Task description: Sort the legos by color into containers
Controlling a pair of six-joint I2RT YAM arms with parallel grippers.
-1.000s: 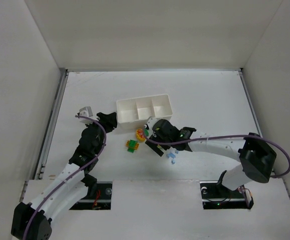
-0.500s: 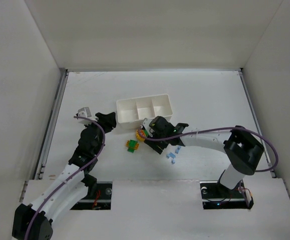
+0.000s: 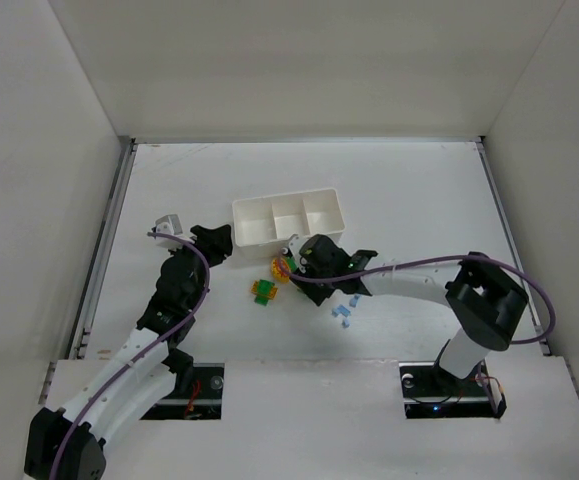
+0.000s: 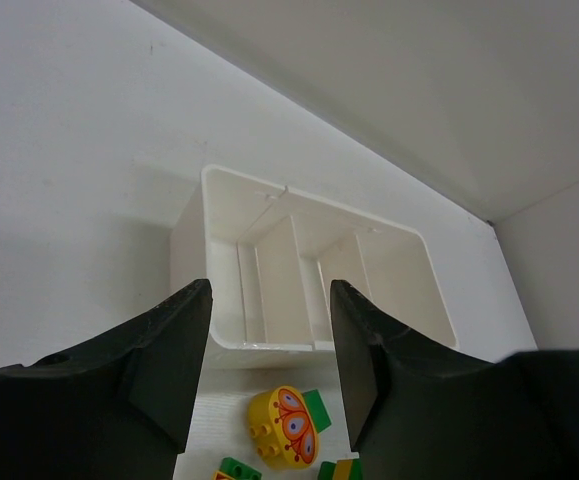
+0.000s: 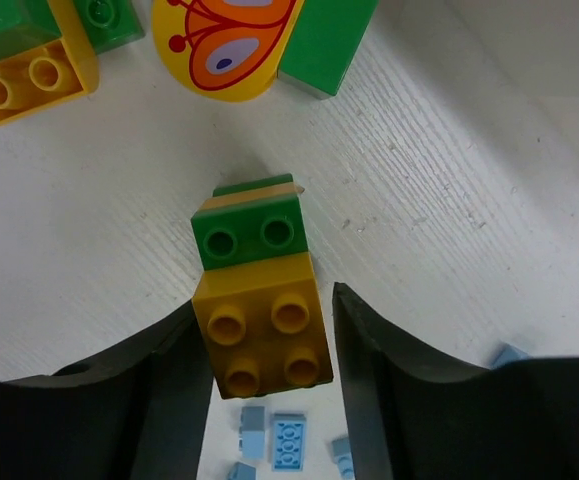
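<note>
Beside the tray, right jaws straddle a yellow-green brick (left jaws apart).

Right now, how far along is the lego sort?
Done: nothing; all three compartments of the tray look empty. In hand: the right claw straddles a green-and-yellow cluster; grip not confirmed. The left claw is open, facing the tray. Left: that cluster, the butterfly piece, another green-yellow cluster and the pale blue bricks.
</note>
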